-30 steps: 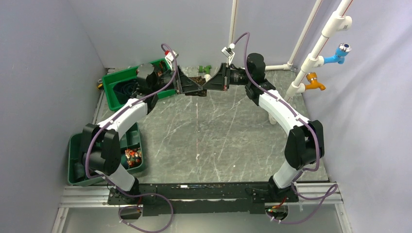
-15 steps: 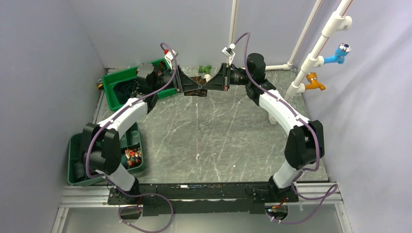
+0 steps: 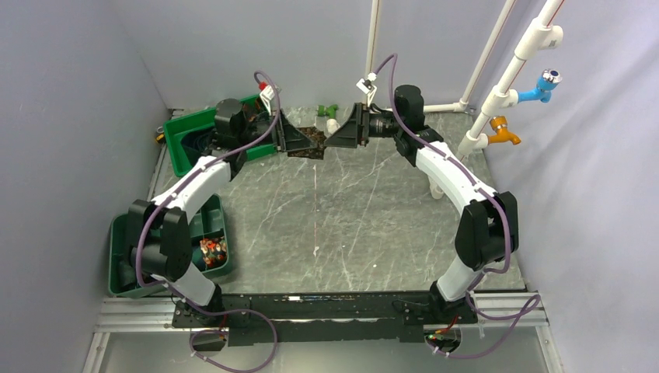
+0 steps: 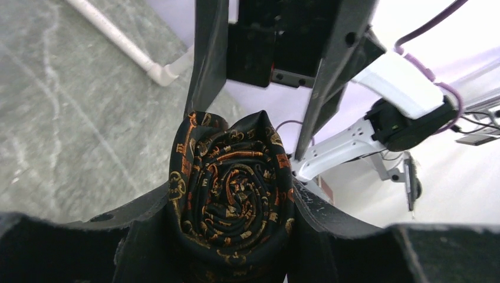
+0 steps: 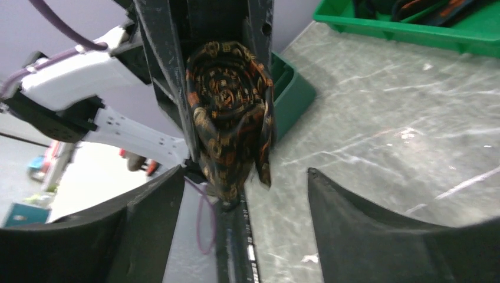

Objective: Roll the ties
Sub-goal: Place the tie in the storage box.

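Note:
A tie, black with orange print, is wound into a tight spiral roll. My left gripper is shut on it, one finger pressing each side. In the top view the roll hangs above the far middle of the table at the left gripper. My right gripper faces it from the right, open. In the right wrist view the roll sits beyond my right gripper, whose fingers stand wide apart and touch nothing. A loose tail of cloth hangs below the roll.
A green tray at the back left holds more dark ties. A second green tray with small coloured items sits near the left arm's base. White pipes with blue and orange taps stand at the back right.
My right gripper has opened and let go of the roll. The left gripper drew slightly left with the roll, leaving a gap between the two grippers.

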`<state>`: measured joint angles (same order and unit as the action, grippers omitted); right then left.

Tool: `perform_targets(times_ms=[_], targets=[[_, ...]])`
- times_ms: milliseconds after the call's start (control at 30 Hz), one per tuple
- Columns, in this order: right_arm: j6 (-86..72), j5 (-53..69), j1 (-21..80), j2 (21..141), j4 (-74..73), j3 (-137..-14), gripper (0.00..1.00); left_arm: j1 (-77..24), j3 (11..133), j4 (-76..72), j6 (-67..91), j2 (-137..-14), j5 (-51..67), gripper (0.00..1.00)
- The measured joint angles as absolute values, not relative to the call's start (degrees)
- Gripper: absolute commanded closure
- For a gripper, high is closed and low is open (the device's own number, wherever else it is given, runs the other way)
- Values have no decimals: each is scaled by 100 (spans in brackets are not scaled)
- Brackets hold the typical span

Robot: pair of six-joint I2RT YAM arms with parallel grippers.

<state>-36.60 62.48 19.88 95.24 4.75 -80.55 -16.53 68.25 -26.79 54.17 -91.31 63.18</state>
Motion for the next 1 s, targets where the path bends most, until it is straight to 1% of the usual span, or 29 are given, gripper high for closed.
perform_targets(times_ms=[33,100,200,333,467,567,633,733,867,1000], targets=[[-3586,6228,1955,9526,368,-8062,1,-1581,6829,-2414,5170,-9098,6370,100],[-3336,6198,1865,9524,139,-8075,0,-1387,6890,-1594,4469,-9048,6453,100],[-2939,6143,1743,9526,-257,-8101,0,-1072,7308,377,2838,-9037,6445,100],[-2294,5942,1667,9524,-915,-8167,0,-578,8119,3227,95,-9030,6246,100],[-1603,5664,1673,9478,-1461,-8169,0,56,8912,5994,-2897,-9030,5586,100],[-1238,5481,1684,9454,-1719,-8169,0,458,9166,7266,-4517,-9028,4755,100],[-1070,5393,1686,9450,-1837,-8169,0,617,9113,7832,-5411,-9021,4130,100],[-867,5269,1688,9450,-2010,-8169,0,683,8849,8274,-6324,-8973,3358,100],[-716,5151,1691,9448,-2110,-8162,0,683,8396,8547,-7011,-8849,2668,100],[-663,5096,1691,9448,-2147,-8145,0,683,7994,8503,-7242,-8794,2257,100]])
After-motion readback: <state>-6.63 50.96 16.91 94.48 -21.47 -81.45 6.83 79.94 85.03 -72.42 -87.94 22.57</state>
